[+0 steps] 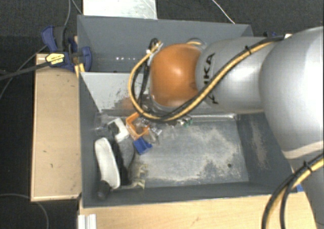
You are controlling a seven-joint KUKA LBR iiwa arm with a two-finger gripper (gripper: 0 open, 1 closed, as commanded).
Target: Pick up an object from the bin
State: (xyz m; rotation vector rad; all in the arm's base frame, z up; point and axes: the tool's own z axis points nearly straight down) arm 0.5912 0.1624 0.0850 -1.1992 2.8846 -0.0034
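Grey metal bin, floor dusty and scuffed pale. At the floor's left-middle, small orange piece: angular, bent-looking, bright against the grey. Just beside it toward the near wall, small blue block. Close above the orange piece, gripper, tucked beneath the arm's round orange cover; spread or pressed together, cannot tell, nor whether touching the orange piece. Further left, small white piece, then long white oval thing along the left wall, black lump at its near end.

Grey bin holds a white oblong thing and blue piece at left.
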